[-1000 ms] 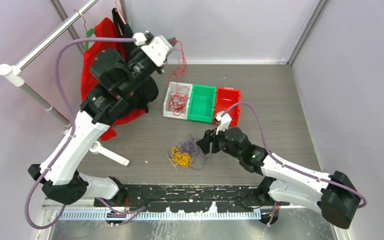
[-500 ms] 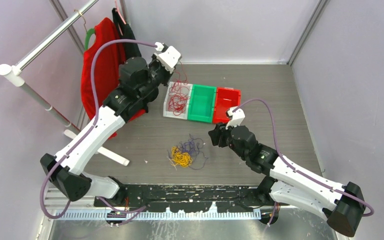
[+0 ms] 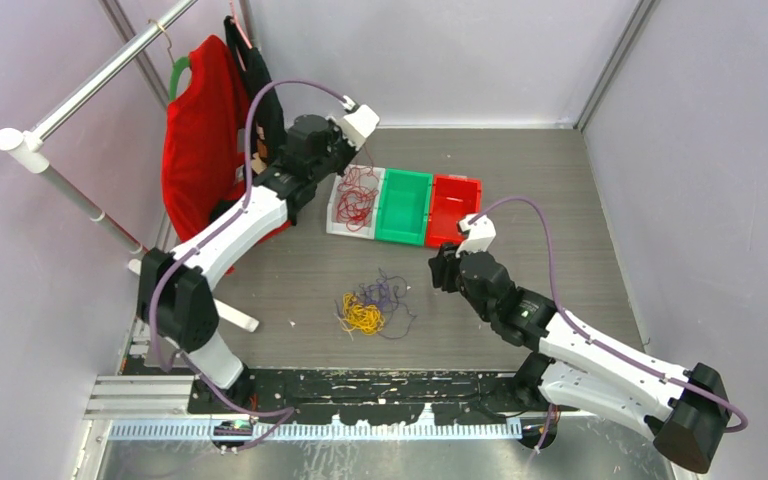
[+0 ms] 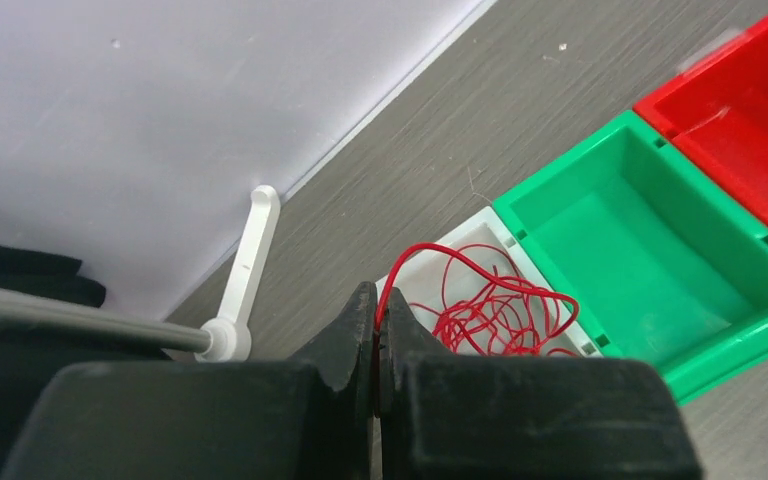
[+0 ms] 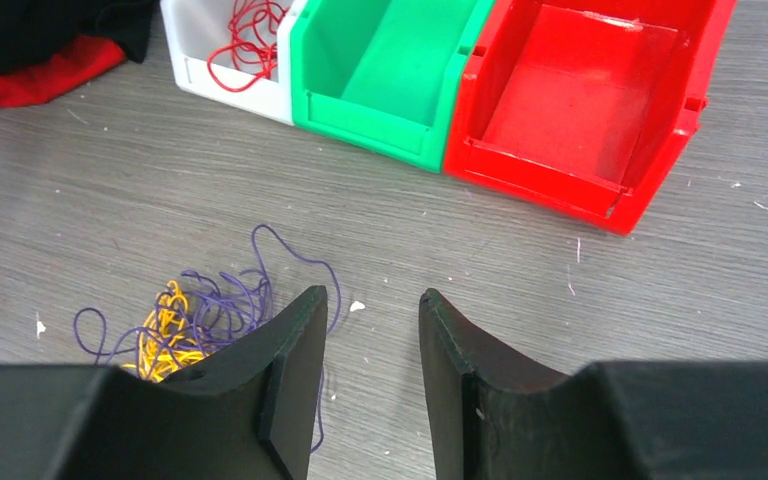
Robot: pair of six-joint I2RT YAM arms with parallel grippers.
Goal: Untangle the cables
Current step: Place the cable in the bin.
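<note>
- Grey wood-grain counter [image 3: 560, 190], lilac walls on three sides. A clothes rack [image 3: 100, 75] stands at the far left with a red garment [image 3: 200, 140] hanging from it.
- Three bins sit in a row at the far middle of the counter, touching side to side. From left to right they are the white bin [image 5: 235, 88], the green bin [image 3: 405, 205] and the red bin [image 3: 455, 195].
- Red cables [image 3: 357, 197]: a loose, looped tangle lying inside the white bin. One strand arcs up out of the tangle to the left tool.
- Left tool [image 4: 376, 320]: jaws pressed together, pinching that red strand at the tips. It hangs above the white bin's far-left corner.
- Yellow-orange cables [image 3: 362, 317]: a tight curly clump on the bare counter, nearer the arm bases than the bins and well apart from them.
- Purple cables [image 3: 385, 293]: looser loops overlapping the yellow-orange clump on its far-right side, with a few strands trailing out toward the right arm.
- Right tool [image 5: 373, 305]: jaws apart at a middling gap, nothing between them. It sits over the counter just right of the purple loops, pointed toward the bins.
- In the right wrist view its left finger [image 5: 295, 350] covers the edge of the purple loops. It does not touch them.
</note>
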